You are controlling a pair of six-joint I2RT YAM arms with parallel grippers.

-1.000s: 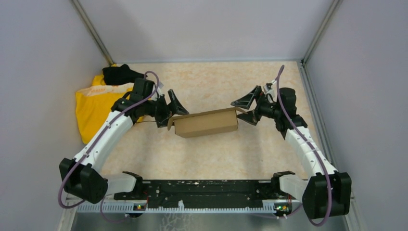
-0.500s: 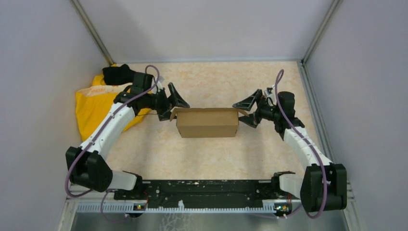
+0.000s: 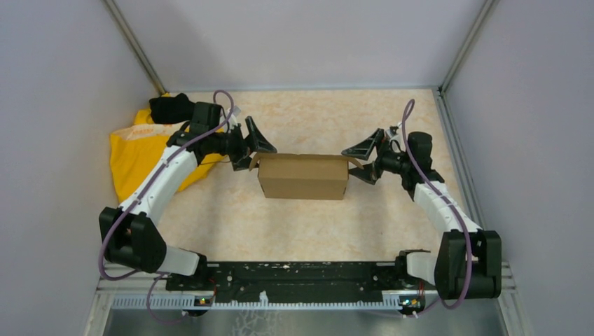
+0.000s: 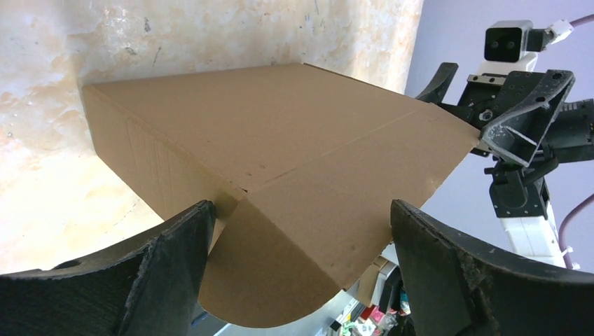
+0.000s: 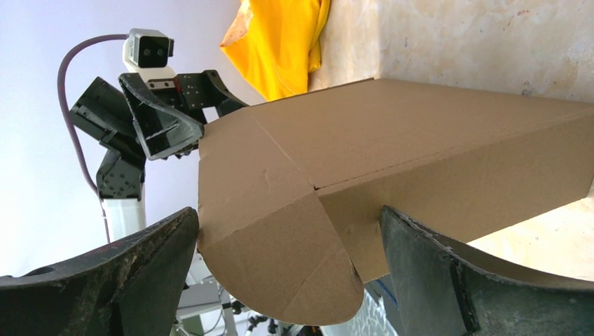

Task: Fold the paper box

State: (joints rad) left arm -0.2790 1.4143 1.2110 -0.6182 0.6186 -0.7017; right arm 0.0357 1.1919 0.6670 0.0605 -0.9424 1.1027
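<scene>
**Both ends at once: closing the box flaps evenly**

The left pincer [image 3: 253,152] is spread wide and pinching nothing. Its two fingers [image 4: 175,273] stand either side of the rounded flap [image 4: 294,280] that sticks out from the near end of the box [image 3: 302,176]. The right pincer [image 3: 351,162] is spread just as wide, with the opposite flap [image 5: 273,252] lying between its fingers and untouched as far as the wrist view shows. The box lies directly between the two pincers, flat on the tabletop [image 3: 308,224], with its long sides running from one pincer to the other. Behind the left pincer, on its outer side, lies a yellow cloth [image 3: 133,157], well clear of the work.

The step in hand looks like bending these end flaps in.

- Nothing pins the box down, so a push from one end alone would probably slide it toward the other pincer. Bring both in together with matched pressure.
- Centre each flap between the fingers before contact, so that it turns on its crease and does not twist.
- Press near the crease first, then follow the rounded edge inward.
- Push level. A downward push could dent the top panel, and an upward one could tip the box off the tabletop.
</scene>
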